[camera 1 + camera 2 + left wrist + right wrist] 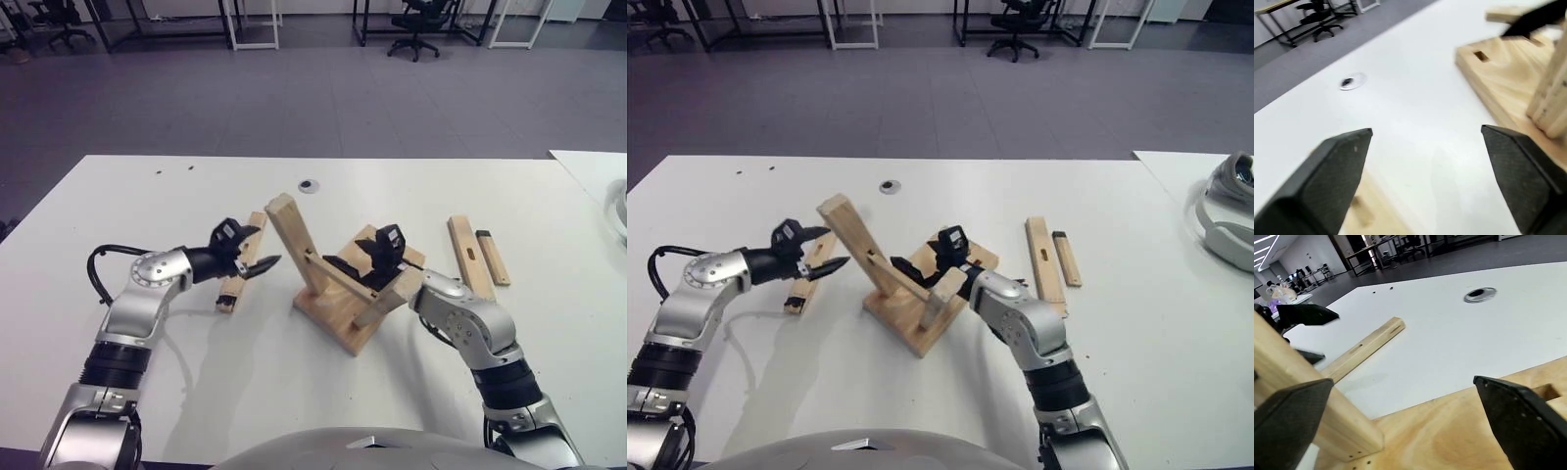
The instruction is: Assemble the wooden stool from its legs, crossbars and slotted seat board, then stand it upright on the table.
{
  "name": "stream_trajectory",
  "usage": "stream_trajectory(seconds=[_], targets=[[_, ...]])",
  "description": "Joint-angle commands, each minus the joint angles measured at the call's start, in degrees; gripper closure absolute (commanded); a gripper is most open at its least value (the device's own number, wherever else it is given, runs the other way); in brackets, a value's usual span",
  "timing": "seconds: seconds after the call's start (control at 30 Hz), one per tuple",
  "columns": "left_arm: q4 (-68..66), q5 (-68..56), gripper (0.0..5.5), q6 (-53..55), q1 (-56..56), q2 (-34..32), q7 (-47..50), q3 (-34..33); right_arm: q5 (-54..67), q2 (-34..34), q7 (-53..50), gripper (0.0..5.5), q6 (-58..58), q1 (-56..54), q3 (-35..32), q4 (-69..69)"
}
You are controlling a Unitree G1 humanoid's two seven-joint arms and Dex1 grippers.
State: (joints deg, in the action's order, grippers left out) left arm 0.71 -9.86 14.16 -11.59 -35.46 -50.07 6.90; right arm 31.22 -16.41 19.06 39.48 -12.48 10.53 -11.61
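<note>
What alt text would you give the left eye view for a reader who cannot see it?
A pale wooden slotted seat board lies on a white table, bearing two wooden legs joined by a crossbar. The open right end effector hovers over it; the open left end effector hangs beside a loose wooden bar.

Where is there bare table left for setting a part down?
Bare: the far strip behind the grommet, and the near edge in front of the seat board. Crowded: between the left gripper, loose leg and right gripper.
</note>
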Motion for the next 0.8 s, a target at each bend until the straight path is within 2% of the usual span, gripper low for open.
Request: stream_trajectory(seconds=[0.03, 0.13, 0.23, 0.43, 0.5, 0.63, 0.7, 0.8], targets=[[4.49, 6.87, 1.4, -1.36, 2.84, -2.45, -1.34, 6.94, -6.12, -8.63, 1.9, 0.14, -6.08, -8.03, -8.08, 11.81], [7.2, 10.24, 1.4, -0.66, 3.91, -5.25, -1.79, 8.3, -15.27, -14.06, 6.98, 0.14, -17.38, -16.08, -6.23, 32.24], [9.52, 10.2, 1.4, 0.05, 4.26, -9.31, -4.86, 7.58, -21.74, -13.16, 12.96, 0.14, -27.8, -21.83, -2.73, 50.35], [10.39, 13.62, 1.4, -0.39, 7.88, -7.35, -5.97, 16.31, -31.28, -11.74, 20.91, 0.14, -44.21, -26.3, 2.05, 67.98], [7.76, 16.39, 1.4, -1.89, 7.71, -5.45, -3.56, 18.39, -32.22, -11.99, 24.36, 0.14, -47.18, -26.13, 2.23, 69.56], [-1.59, 15.83, 1.4, -3.64, 3.86, 4.3, 5.84, 16.37, -29.92, -12.48, 36.71, 0.14, -48.9, -20.37, 2.17, 64.51], [-6.8, 15.69, 1.4, -4.6, 1.25, 6.75, 8.73, 14.43, -27.39, -13.42, 42.32, 0.14, -46.21, -14.32, 2.61, 56.66], [-19.66, 9.03, 1.4, -6.96, -7.21, 14.94, 10.11, 9.22, -19.4, -16.27, 44.43, 0.14, -36.9, -2.97, 1.11, 36.6]])
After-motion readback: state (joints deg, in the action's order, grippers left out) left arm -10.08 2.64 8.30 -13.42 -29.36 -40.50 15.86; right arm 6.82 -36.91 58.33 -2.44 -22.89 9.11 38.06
